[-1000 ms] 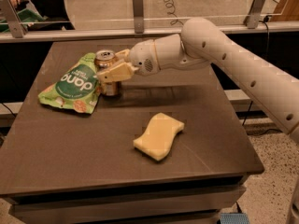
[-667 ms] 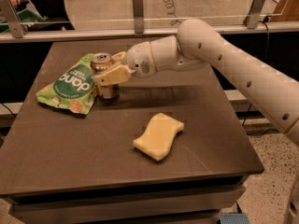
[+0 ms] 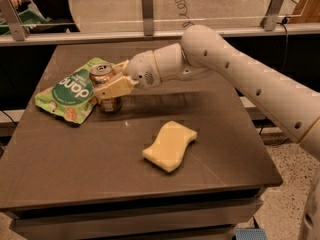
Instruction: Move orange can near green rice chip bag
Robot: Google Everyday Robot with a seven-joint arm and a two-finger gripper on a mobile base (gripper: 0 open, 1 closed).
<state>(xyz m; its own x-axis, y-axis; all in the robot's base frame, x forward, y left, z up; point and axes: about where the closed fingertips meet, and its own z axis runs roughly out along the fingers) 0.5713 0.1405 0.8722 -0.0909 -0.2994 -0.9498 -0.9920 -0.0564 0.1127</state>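
Copper-toned orange can [image 3: 111, 104]: upright, left of centre, touching the right edge of the green rice chip bag [image 3: 67, 91].
Two-finger gripper [image 3: 106, 82]: clamped around the can.
Progress: placement looks achieved; release and withdrawal remain.
Bystander: pale sponge [image 3: 170, 145], lower centre.

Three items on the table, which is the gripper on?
The orange can: the gripper is shut around it, and it stands upright. The green chip bag lies flat beside it; the yellow sponge lies apart, ungripped.
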